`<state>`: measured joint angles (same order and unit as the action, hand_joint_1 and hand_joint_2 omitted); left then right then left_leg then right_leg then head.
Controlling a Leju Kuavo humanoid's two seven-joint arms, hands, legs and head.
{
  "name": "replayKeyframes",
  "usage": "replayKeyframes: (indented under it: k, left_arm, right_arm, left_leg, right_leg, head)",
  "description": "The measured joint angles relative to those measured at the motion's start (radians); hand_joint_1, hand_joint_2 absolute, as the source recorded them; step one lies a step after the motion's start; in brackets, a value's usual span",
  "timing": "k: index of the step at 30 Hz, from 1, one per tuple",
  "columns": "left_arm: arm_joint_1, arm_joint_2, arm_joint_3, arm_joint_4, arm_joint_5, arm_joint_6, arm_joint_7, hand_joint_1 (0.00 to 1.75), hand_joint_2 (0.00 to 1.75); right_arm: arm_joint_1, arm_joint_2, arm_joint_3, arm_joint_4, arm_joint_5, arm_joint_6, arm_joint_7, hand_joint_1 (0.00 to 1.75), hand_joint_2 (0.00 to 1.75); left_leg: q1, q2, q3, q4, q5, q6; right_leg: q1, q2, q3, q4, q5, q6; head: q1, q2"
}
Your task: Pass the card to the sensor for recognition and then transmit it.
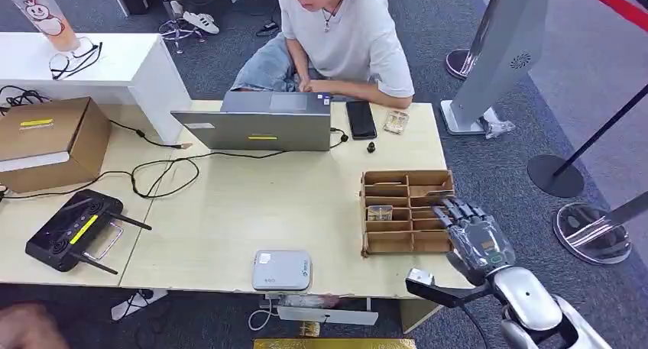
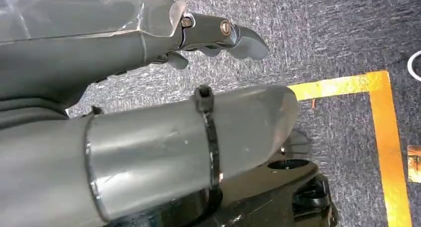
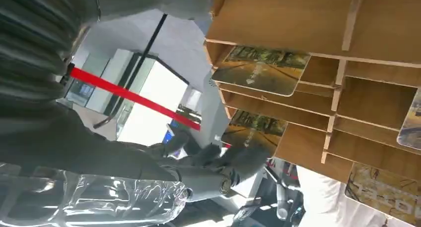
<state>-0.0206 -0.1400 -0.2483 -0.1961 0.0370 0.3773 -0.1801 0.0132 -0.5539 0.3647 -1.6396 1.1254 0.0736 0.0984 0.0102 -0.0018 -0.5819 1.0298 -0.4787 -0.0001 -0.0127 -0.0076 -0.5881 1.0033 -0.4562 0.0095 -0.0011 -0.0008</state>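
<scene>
1. Pale wood everywhere: the long desk [image 1: 252, 211] fills the head view, and a person in a white T-shirt [image 1: 348, 36] sits at its far side behind a grey laptop [image 1: 256, 120].
2. Left end of the desk: a cardboard box [image 1: 50, 139], and nearer the robot a black remote controller with long antennas.
3. Over on the right, the wooden card rack [image 1: 405, 211] lies flat, its rows of slots running across the desk. That's where the action is.
4. At the near edge, centre, there's the small grey card sensor [image 1: 282, 269], well apart from the rack, off to the rack's left.
5. The right hand [image 1: 470, 231] hovers at the rack's right-hand end, palm down, fingers reaching in over the slots. The right wrist view shows its dark fingers [image 3: 218, 160] loosely curled with nothing between them: not gripping yet, I'd judge.
6. The left hand [image 2: 218, 36] hangs down by the floor, fingers slightly bent and holding nothing, so the right hand is far nearer the cards.
7. Now the cards: one card [image 1: 380, 211] sits in a slot on the rack's left side, beyond the fingertips. Up close, another card [image 3: 258, 70] and a second [image 3: 253, 130] lie along their slots, long edges parallel to the dividers, just beside the fingers, untouched.
8. The pick hasn't been made; the fingers need to close on a card edge.
</scene>
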Motion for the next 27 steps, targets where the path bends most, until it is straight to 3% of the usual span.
replayKeyframes:
  k: [2, 17, 27]
  left_arm:
    - [0.0, 0.0, 0.0, 0.0, 0.0, -0.002, 0.0, 0.0, 0.0]
    - [0.0, 0.0, 0.0, 0.0, 0.002, -0.005, 0.001, 0.0, 0.0]
    - [0.0, 0.0, 0.0, 0.0, 0.002, -0.007, 0.002, 0.0, 0.0]
  right_arm:
    - [-0.005, 0.003, 0.002, 0.005, 0.0, 0.0, 0.0, 1.05, 1.75]
    - [-0.042, 0.019, 0.009, 0.048, 0.0, 0.0, -0.006, 0.91, 1.75]
    - [-0.048, 0.021, 0.011, 0.063, 0.0, 0.0, -0.011, 0.91, 1.75]
  left_leg:
    - [0.0, 0.0, 0.0, 0.0, 0.0, 0.0]
    - [0.0, 0.0, 0.0, 0.0, 0.0, 0.0]
    - [0.0, 0.0, 0.0, 0.0, 0.0, 0.0]
  right_leg:
    - [0.0, 0.0, 0.0, 0.0, 0.0, 0.0]
    - [0.0, 0.0, 0.0, 0.0, 0.0, 0.0]
    - [0.0, 0.0, 0.0, 0.0, 0.0, 0.0]
  head:
    - [0.0, 0.0]
    - [0.0, 0.0]
    - [0.0, 0.0]
